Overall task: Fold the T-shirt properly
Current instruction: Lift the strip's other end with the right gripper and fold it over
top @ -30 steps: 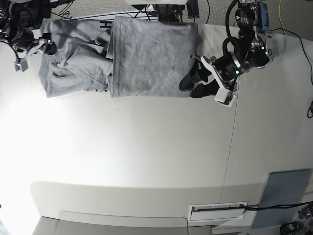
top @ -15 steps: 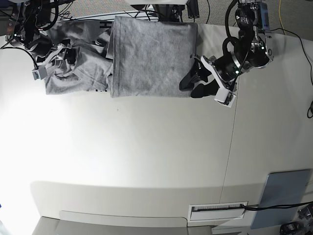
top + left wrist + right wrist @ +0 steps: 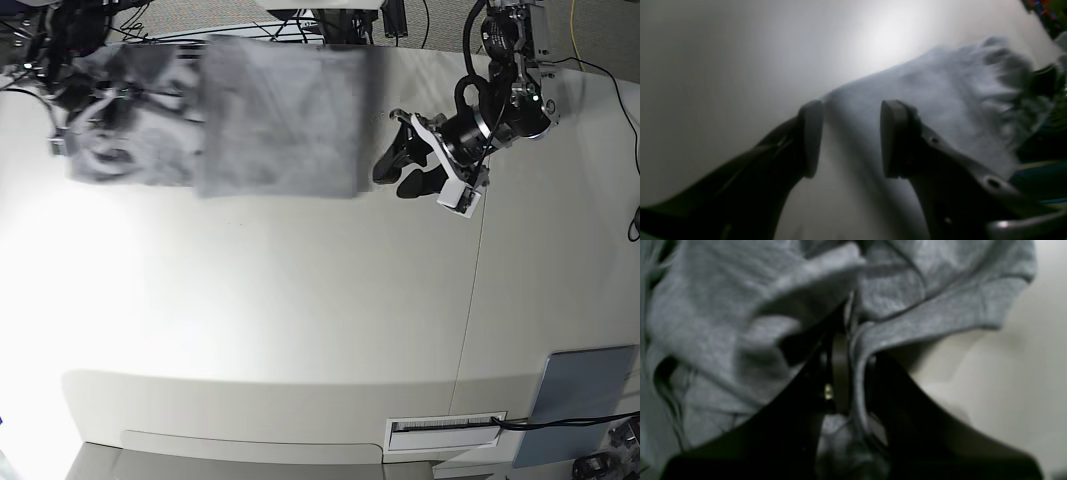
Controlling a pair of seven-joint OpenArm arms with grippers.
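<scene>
T-shirt (image 3: 280,120): heather-grey, lying at the far edge of the white table (image 3: 300,320), motion-blurred in the base view; a broad flat folded panel in the middle, a rumpled bunch of cloth toward that view's left.
T-shirt surface: plain grey on the side that shows; no lettering can be made out through the blur.
Right gripper (image 3: 848,373): at the rumpled end of the shirt; its dark jaws stand close together with a hemmed fold of grey cloth pinched between them, seen close in the right wrist view.
Cloth around the right gripper: gathered in deep creases on both sides of the jaws, one hemmed edge running off toward the bare table.
Left gripper (image 3: 400,170): beside the flat panel's near-side edge in the base view, apart from the cloth; jaws part open, nothing between them.
Left fingers (image 3: 893,140): dark pads over the table, the shirt's edge showing past and between them in the wrist view.
Grey-blue panel (image 3: 585,400): flat at the table's near corner, well apart from the shirt.
</scene>
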